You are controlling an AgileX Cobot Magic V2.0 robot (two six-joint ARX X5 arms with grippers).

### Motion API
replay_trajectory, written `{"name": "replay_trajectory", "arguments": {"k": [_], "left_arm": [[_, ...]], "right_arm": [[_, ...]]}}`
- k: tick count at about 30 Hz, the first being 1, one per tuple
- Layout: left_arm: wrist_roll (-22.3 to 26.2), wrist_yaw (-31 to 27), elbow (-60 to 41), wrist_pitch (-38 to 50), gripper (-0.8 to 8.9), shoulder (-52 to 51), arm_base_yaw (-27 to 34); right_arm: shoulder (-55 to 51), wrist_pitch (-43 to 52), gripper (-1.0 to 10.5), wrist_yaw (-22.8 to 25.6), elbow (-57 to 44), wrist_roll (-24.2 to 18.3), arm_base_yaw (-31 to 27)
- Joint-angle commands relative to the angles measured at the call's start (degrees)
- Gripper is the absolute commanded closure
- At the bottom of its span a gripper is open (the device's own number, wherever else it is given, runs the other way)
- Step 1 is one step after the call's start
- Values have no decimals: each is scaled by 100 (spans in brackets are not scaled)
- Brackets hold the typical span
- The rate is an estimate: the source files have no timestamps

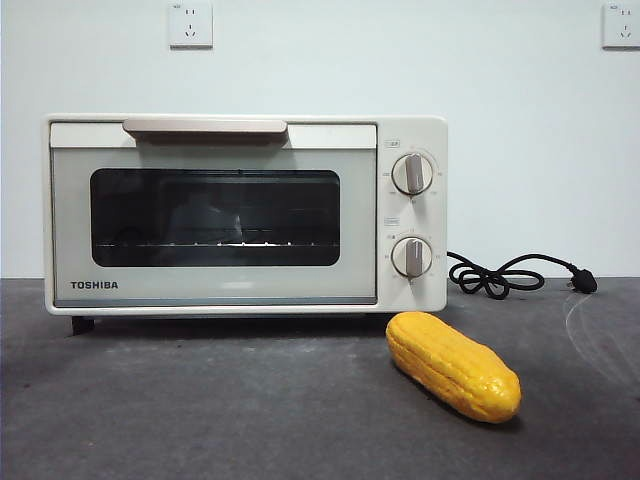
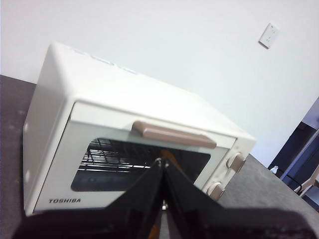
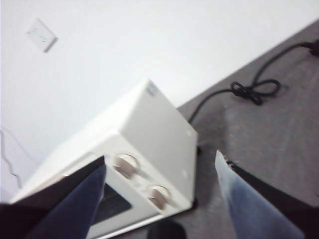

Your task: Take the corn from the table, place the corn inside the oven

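I see the oven (image 1: 245, 213) standing shut at the back of the table (image 1: 200, 410). The corn (image 1: 453, 365) lies in front of its 2 knobs, at about 5 o'clock from them, long axis running 10 to 4. My right gripper (image 3: 159, 194), jaws wide and empty, looks nearer. The left gripper (image 2: 163, 172) is pinched closed on nothing, facing the door.

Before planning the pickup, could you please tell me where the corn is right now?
In the front view, the corn lies on the table at right, just in front of the oven's knob side.
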Motion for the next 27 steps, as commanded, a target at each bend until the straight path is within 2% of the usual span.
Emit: {"name": "replay_trajectory", "arguments": {"k": [1,4,8,14,16,18,22,27], "left_arm": [[46,26,472,-142,819,490,-15],[278,164,992,-195,819,1043,-15],[289,522,1696,-262,819,1816,-15],[308,1460,2752,-527,819,2924,-118],[538,1591,3136,-870,819,3263,-225],[844,1604,3488,-1307,819,3521,-350],[1414,1458,4135,-2127,819,3941,-649],[1849,907,4750,-2973,819,4286,-1021]], "right_arm": [[304,15,572,-192,339,46,0],[671,15,572,-238,673,68,0],[1187,13,572,-232,1062,129,0],[2044,-7,573,-332,1565,199,0],[2356,-48,572,-459,1692,210,4],[2621,-44,578,-798,1779,151,4],[3176,-24,784,-1591,1954,-184,9],[3703,-122,794,-1976,2236,-553,280]]}}
